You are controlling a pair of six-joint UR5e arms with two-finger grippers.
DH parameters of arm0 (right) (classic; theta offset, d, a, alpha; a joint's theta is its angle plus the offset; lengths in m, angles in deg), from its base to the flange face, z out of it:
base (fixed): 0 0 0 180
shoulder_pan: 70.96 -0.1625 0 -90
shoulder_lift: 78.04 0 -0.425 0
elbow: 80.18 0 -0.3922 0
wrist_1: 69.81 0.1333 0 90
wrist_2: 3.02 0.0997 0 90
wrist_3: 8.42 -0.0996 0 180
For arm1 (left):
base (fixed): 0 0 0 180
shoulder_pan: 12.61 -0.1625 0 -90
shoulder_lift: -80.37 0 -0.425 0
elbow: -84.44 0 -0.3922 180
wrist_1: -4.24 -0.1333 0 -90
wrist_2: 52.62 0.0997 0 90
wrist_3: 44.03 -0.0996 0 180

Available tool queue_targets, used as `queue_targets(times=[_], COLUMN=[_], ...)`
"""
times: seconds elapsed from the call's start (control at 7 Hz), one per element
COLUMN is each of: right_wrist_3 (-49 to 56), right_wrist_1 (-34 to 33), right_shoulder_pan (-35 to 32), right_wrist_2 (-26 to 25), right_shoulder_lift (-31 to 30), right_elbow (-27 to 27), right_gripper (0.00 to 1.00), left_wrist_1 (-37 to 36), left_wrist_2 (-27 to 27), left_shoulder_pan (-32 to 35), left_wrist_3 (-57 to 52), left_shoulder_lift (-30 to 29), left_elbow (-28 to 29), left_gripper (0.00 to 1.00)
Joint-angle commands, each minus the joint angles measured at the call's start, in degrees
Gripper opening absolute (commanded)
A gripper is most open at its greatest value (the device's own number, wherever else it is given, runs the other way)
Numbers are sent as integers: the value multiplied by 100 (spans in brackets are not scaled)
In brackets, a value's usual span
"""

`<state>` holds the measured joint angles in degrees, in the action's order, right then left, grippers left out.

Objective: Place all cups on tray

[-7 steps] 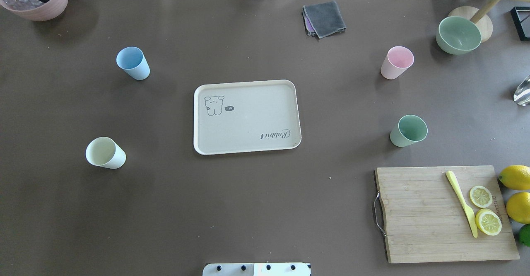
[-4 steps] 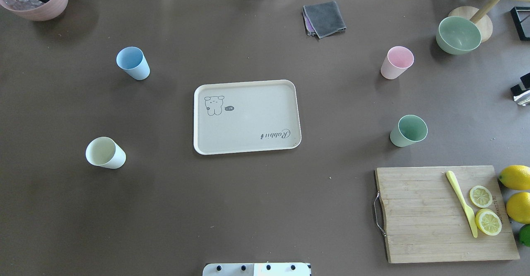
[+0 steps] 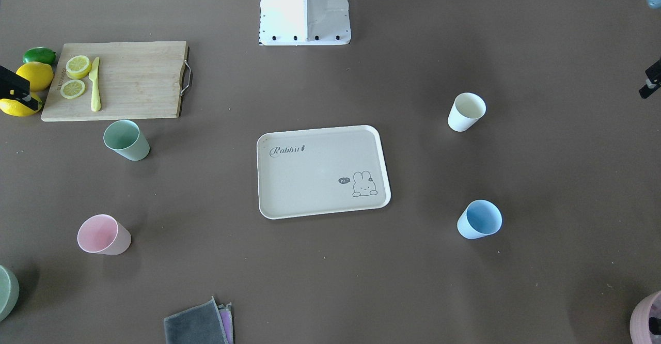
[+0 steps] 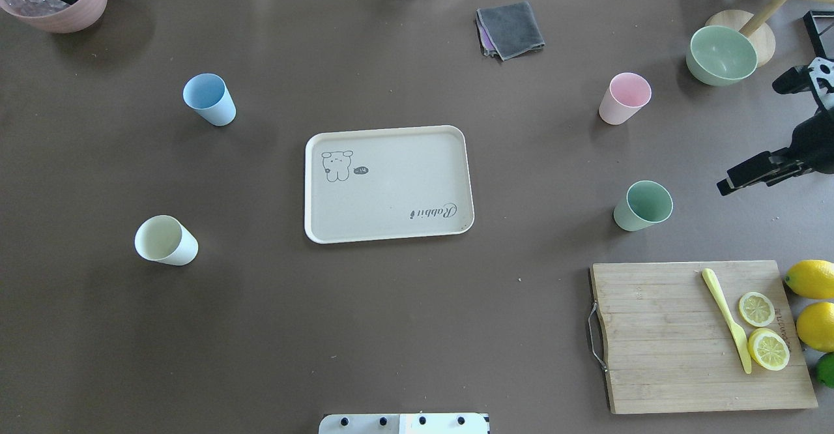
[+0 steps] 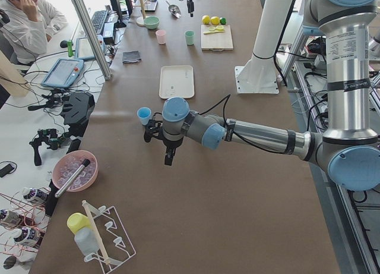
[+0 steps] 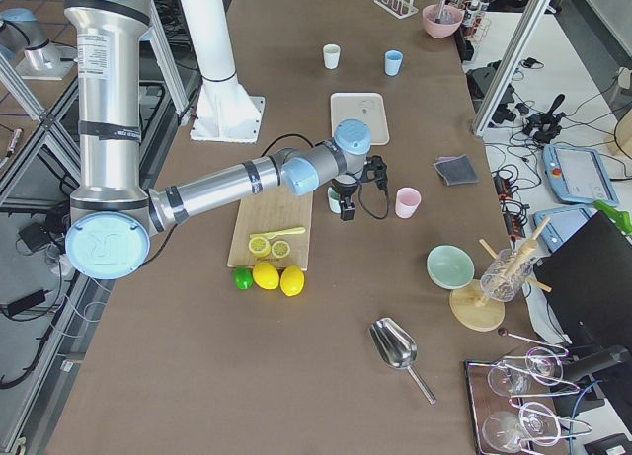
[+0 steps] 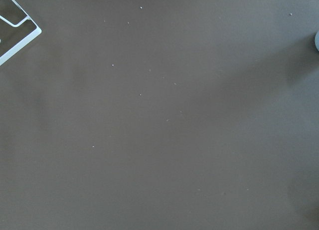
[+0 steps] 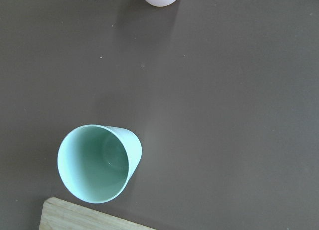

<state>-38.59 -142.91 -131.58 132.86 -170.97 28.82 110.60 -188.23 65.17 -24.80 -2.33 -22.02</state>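
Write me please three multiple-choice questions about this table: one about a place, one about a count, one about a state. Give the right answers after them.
1. Which colour of cup stands nearest the cutting board?
A) pink B) sage green C) light blue

2. How many lemon slices lie on the cutting board?
A) one B) four C) two

3. In what state is the tray?
A) it holds no cup B) it holds two cups C) it holds all four cups

Answers:
1 B: the sage green cup stands close by the board's edge, and the others are far off.
2 C: two cut rounds lie beside the yellow knife.
3 A: only the print shows inside its rim.
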Motion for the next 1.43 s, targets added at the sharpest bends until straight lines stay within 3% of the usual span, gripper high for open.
queue_targets(times=[0.0, 0.14, 0.71, 0.86, 1.0, 1.14, 1.29], right_wrist_3=[-779, -788, -815, -815, -745, -745, -745], right_wrist_1=[883, 877, 876, 868, 876, 885, 885], right_shoulder_pan=[655, 691, 726, 744, 805, 832, 832], right_wrist_2=[-351, -343, -290, -255, -46, 17, 44], right_shoulder_lift=[20, 212, 705, 697, 715, 715, 715], right_elbow=[-405, -624, -1196, -1197, -1206, -1171, -1154], right_gripper=[89, 81, 72, 52, 9, 0, 0], left_wrist_1=[60, 60, 218, 218, 218, 227, 244], left_wrist_2=[17, 43, 43, 43, 34, 34, 156], left_shoulder_pan=[-184, -202, -202, -202, -211, -272, -551], left_wrist_3=[99, 108, 108, 142, 178, 387, 1033], left_shoulder_lift=[8, 25, 298, 332, 333, 315, 307], left_elbow=[-94, -94, -199, -217, -226, -226, -452], left_gripper=[98, 98, 98, 98, 98, 98, 97])
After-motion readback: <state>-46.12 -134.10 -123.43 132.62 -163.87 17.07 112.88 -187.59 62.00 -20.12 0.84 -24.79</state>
